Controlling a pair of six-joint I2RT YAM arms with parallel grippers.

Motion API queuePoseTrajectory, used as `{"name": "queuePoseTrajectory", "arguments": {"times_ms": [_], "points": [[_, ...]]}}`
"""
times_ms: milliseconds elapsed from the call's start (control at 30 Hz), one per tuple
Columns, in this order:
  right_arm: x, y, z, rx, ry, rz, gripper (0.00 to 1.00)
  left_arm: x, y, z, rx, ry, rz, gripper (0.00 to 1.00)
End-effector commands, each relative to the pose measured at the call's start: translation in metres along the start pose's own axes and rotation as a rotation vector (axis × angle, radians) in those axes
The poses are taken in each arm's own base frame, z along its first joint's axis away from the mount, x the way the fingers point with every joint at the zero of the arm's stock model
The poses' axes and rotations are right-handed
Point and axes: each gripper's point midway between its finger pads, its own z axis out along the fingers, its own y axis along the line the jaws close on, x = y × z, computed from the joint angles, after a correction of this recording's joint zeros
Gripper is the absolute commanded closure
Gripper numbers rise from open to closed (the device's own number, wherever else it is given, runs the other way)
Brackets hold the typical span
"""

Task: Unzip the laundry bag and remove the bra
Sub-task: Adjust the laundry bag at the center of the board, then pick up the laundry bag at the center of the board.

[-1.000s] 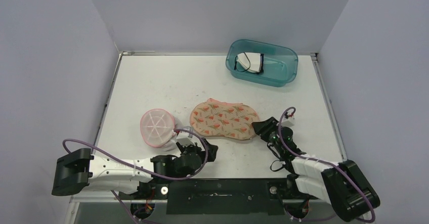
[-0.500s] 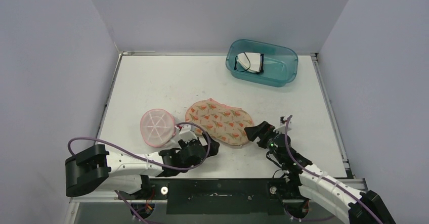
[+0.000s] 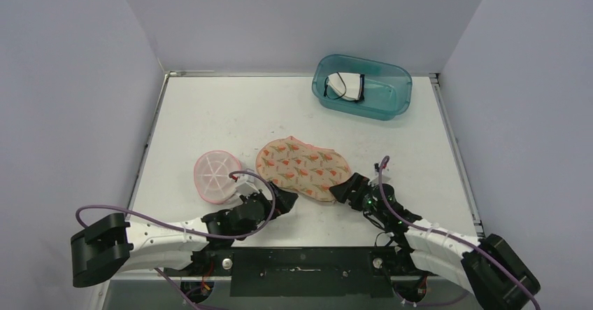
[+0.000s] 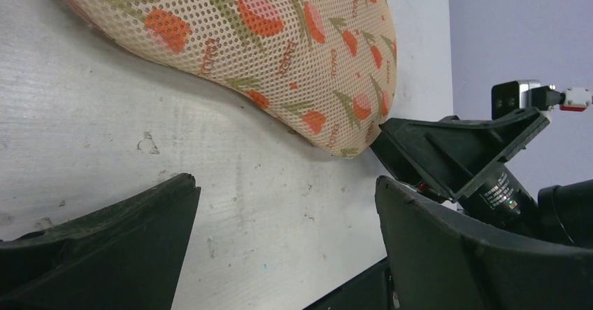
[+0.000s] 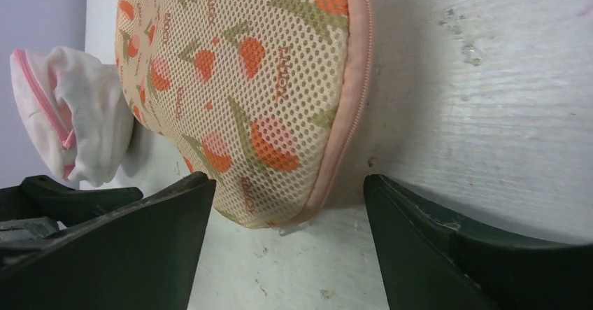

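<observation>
Laundry bag cut off at top edge in both wrist views; contents hidden behind mesh

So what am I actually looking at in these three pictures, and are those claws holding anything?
Two robot arms sit at the near edge of a white table. One picture looks down from above; the other two come from cameras on each wrist, so the dark wedges are that arm's own fingers. On the table lie a flowered mesh laundry bag, a round pink-edged bag and a teal bin. The left gripper and right gripper are open beside the flowered bag, holding nothing.
</observation>
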Motion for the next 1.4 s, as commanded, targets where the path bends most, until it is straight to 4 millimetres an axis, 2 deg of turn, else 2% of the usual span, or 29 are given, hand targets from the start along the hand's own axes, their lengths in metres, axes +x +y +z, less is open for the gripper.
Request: {"name": "queuePoseTrajectory", "arguments": {"times_ms": [0,267,500,700,867,1000,1067,1200,1300,1367], "points": [[-0.004,0.028,0.011,-0.100,0.018,0.117,0.25,-0.004,-0.012,-0.001,0.042,-0.023,-0.045,0.04],[-0.007,0.040,0.010,-0.142,0.009,0.322,0.58,0.002,-0.025,0.002,0.048,0.020,-0.089,0.04],[-0.027,0.058,-0.003,-0.185,-0.044,0.424,0.78,-0.004,-0.037,0.004,0.065,0.016,-0.206,0.04],[-0.029,0.067,-0.006,-0.205,-0.026,0.470,0.94,-0.007,-0.043,0.016,0.059,0.004,-0.244,0.04],[-0.027,0.070,-0.007,-0.211,-0.005,0.503,0.95,-0.022,-0.046,0.021,-0.002,-0.052,-0.021,0.04],[-0.029,0.074,-0.010,-0.208,0.011,0.533,0.95,-0.038,-0.052,0.009,-0.034,-0.121,0.230,0.03],[-0.032,0.078,-0.013,-0.219,0.010,0.552,0.95,-0.041,-0.051,0.004,-0.048,-0.131,0.280,0.03],[-0.042,0.091,-0.016,-0.258,0.003,0.562,0.95,-0.029,-0.061,-0.001,0.048,-0.072,0.239,0.03],[-0.051,0.100,-0.019,-0.281,-0.015,0.564,0.95,-0.014,-0.064,-0.003,0.083,-0.004,0.053,0.04],[-0.057,0.105,-0.021,-0.296,-0.037,0.573,0.95,-0.008,-0.073,-0.005,0.141,0.024,-0.089,0.04]]}}
